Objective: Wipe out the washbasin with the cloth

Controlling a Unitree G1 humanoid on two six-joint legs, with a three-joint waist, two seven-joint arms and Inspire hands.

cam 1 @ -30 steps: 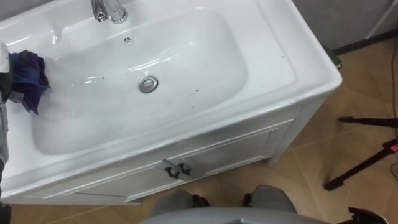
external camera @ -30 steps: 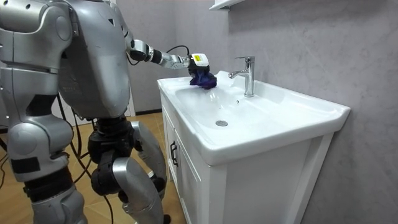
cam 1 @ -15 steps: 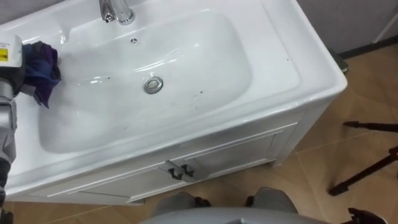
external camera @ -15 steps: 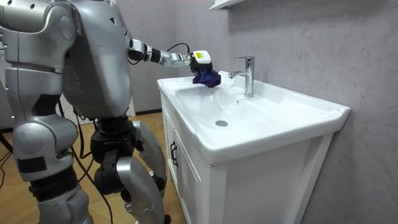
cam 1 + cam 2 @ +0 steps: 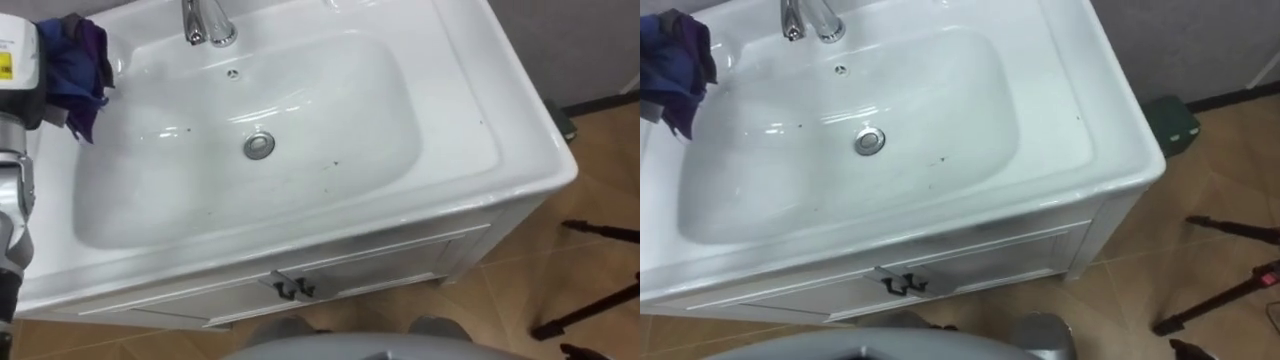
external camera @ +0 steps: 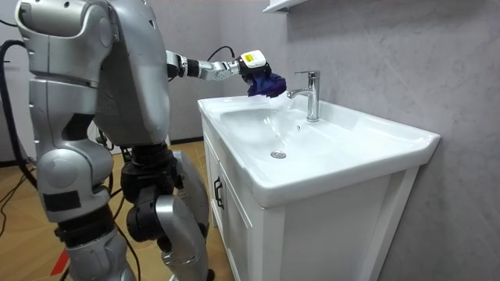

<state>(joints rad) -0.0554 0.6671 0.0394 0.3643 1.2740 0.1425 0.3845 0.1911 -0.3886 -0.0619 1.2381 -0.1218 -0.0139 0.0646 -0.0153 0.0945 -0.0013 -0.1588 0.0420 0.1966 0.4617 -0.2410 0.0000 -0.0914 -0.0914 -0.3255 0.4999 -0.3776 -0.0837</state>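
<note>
Stands close against the white cabinet (image 5: 400,250), facing the basin (image 5: 330,130), left arm stretched out over its far left corner. Grips a bunched dark blue-purple cloth (image 5: 78,55) in the left robot hand (image 5: 20,70), fingers curled into the folds and mostly buried there. Carries a white tag with a yellow patch on the back of that robot hand, print too small to make out.

From the room view: holds the cloth up in the air, dangling under the robot hand, clear of the rim and not touching the porcelain.

From the head: chrome faucet (image 5: 205,22) just to the right of the robot hand, round drain (image 5: 259,145) lower and further right, a few dark specks (image 5: 335,162) on the bowl beyond that. Further down, well away from the robot hand, two small dark handles (image 5: 292,289) on the cabinet front. In the right eye view, a dark box (image 5: 1170,122) on the floor by the cabinet's far end. Black tripod legs (image 5: 590,300) on the tiles.
</note>
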